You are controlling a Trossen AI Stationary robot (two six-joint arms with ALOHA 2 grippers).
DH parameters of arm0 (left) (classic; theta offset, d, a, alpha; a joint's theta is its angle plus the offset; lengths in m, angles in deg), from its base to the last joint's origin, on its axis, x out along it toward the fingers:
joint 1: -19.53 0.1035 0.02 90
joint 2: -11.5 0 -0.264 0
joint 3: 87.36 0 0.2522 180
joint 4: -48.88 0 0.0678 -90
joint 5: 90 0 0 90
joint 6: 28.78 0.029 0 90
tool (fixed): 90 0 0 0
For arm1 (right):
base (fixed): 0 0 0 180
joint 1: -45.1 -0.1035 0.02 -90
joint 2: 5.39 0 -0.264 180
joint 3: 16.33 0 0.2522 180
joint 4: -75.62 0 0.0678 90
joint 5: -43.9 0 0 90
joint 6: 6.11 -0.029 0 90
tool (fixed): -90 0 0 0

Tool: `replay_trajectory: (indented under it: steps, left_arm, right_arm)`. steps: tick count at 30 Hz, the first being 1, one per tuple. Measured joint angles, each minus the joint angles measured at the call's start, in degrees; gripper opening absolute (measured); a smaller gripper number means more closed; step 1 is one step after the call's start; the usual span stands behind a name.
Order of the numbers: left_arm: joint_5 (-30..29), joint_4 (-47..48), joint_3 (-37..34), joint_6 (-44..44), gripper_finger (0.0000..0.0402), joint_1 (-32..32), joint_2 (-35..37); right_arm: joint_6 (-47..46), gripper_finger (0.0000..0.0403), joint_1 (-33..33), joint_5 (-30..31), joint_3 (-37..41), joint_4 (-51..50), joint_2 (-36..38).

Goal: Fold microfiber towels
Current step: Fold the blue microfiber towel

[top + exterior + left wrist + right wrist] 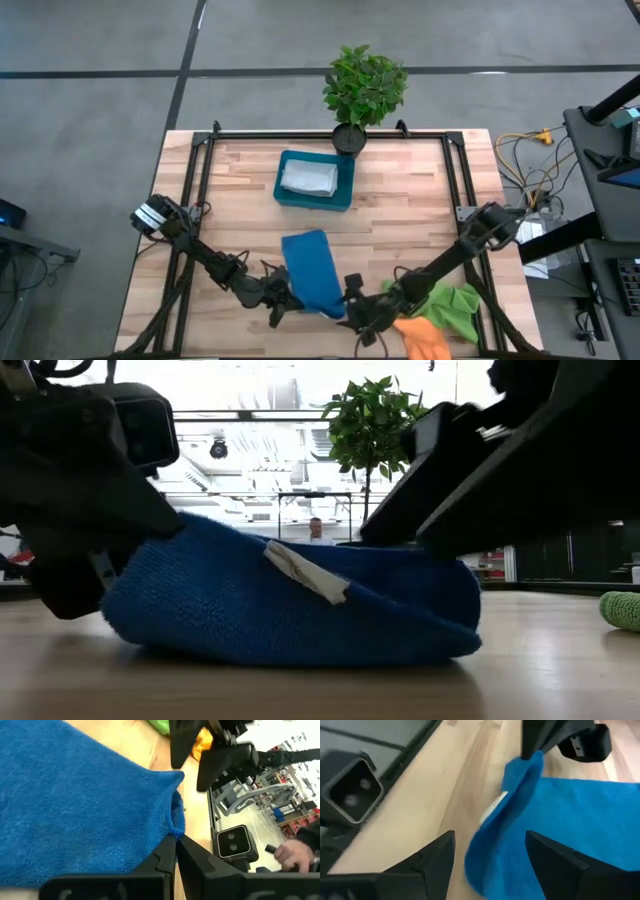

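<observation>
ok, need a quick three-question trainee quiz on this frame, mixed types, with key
1. True or false: the left claw is shut on a corner of the blue towel.
2. What lies in the blue tray? A) the orange towel B) a folded grey-white towel C) nothing
3. Fill in: the right claw stands ___ around the blue towel's edge.

Key
1. True; its fingers pinch the corner.
2. B; the grey-white towel is in the tray, while the orange towel and green towel lie near the table's front right corner.
3. open
</observation>
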State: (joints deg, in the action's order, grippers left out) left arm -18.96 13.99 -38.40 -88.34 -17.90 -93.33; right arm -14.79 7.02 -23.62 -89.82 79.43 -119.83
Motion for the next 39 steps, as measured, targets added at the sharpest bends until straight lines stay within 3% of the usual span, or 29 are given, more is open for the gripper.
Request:
replay_trajectory:
  steps: [10, 17, 26, 39]
  left_arm:
    - [0.0, -0.1, -0.5, -0.5, 0.0000, 0.2, 0.0]
    - [0.0, -0.2, -0.8, -0.6, 0.0000, 0.3, 0.0]
    - [0.0, -0.2, -0.8, -0.3, 0.0000, 0.3, 0.0]
    - [-0.2, -0.4, -0.8, -0.2, 0.0000, 0.3, 0.0]
  right_arm:
    - [3.0, 0.0271, -0.1, 2.6, -6.5, -11.1, -3.8]
    - [0.9, 0.0254, -0.9, 6.6, -6.4, -18.5, -3.8]
    - [1.9, 0.0189, -2.5, 6.5, -6.7, -18.7, -3.8]
    - [1.0, 0.0038, -2.6, 6.1, -6.8, -16.0, -3.9]
